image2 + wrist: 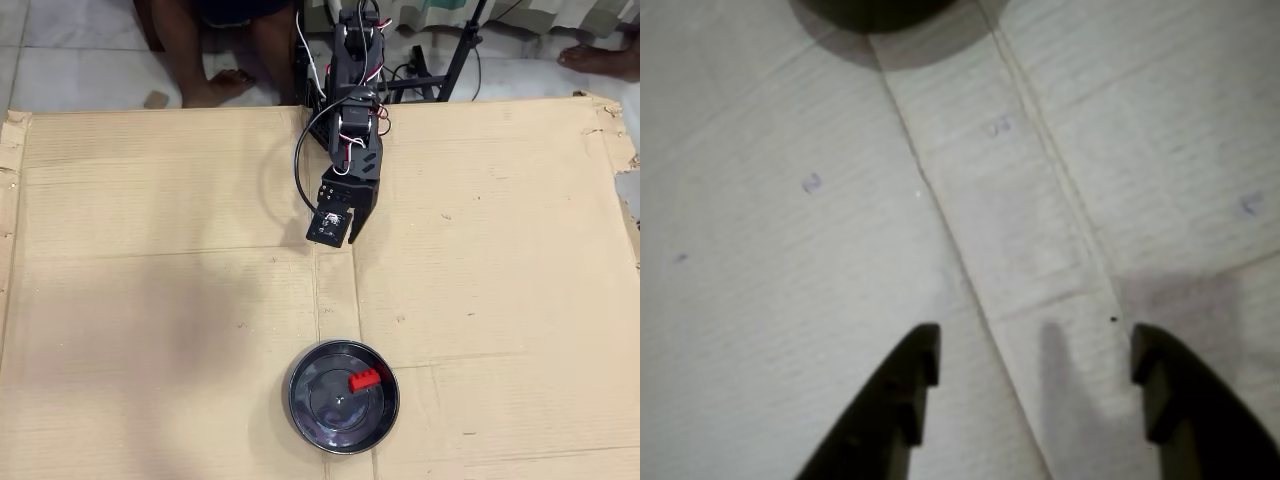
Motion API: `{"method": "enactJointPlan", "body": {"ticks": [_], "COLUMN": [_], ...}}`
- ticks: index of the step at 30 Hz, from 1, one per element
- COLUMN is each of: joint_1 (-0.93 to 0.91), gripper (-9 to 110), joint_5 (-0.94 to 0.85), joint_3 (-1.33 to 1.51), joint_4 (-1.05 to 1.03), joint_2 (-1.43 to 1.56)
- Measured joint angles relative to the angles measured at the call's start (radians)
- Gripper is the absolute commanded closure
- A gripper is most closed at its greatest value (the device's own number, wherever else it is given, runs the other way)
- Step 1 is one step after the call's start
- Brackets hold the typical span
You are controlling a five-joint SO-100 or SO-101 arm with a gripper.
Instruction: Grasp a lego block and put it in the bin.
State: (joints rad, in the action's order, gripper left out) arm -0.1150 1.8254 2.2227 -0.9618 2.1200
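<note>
Pincer (pixel 1035 355) spread, empty; lego block (pixel 366 379) well apart, in bin (pixel 300 400).

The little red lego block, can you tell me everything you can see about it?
The lego block is a small, bright red plastic brick; its studs are too small to make out. In the overhead view it lies tilted inside the bin, a glossy black round dish, toward its upper right rim. Nothing holds it: the gripper hangs well away. The wrist view doesn't show it.

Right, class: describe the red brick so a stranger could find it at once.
In the overhead view, find the cardboard sheet, then the round black dish near its lower edge. The brick lies inside, by the dish's upper right rim: small, bright red, studded, the only coloured thing there.
</note>
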Motion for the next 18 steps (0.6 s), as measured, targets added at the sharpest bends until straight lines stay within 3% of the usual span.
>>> {"method": "enactJointPlan", "body": {"ticks": [7,18], "joint_1": [-0.002,0.141], "gripper": [80,80], "joint_5": [-0.066,-0.077], "joint_3": [0.307,0.563], "joint_4": [0.164,0.181], "joint_2": [0.256,0.551]}}
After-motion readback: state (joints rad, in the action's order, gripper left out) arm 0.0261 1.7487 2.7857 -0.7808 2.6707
